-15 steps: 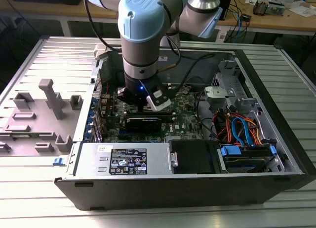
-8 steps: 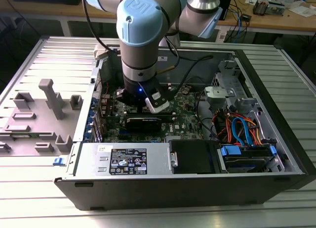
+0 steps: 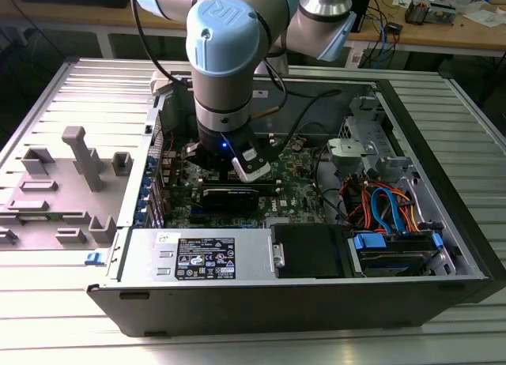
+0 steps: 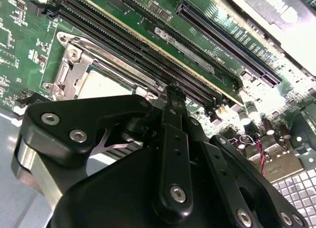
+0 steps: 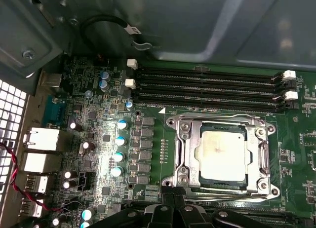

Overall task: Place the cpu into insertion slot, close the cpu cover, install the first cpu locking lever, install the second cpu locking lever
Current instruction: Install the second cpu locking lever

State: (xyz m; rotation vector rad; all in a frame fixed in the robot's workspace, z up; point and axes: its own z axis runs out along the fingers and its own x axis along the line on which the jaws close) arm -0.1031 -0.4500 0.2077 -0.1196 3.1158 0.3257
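Note:
The cpu (image 5: 222, 155), with its dull silver top, lies in the insertion slot (image 5: 183, 181) on the green motherboard. The silvery cpu cover (image 5: 188, 148) is down flat around it, and the chip shows through its window. Thin metal lever rods run along the frame's edges (image 5: 265, 156); I cannot tell whether they are hooked. In the second wrist view the same cpu (image 4: 101, 87) and slot rim (image 4: 66, 70) lie just beyond my gripper (image 4: 172, 95). The gripper (image 5: 173, 213) hangs low over the board at the socket's edge. In the exterior view the gripper (image 3: 229, 163) is down inside the open computer case.
Long black memory slots (image 5: 207, 85) flank the socket on two sides. A black graphics card (image 3: 229, 195) lies beside the gripper. The power supply (image 3: 202, 258), the drive bay with blue and orange cables (image 3: 387, 211) and the case walls stand around the board. A grey fixture tray (image 3: 63, 183) sits at the exterior view's left.

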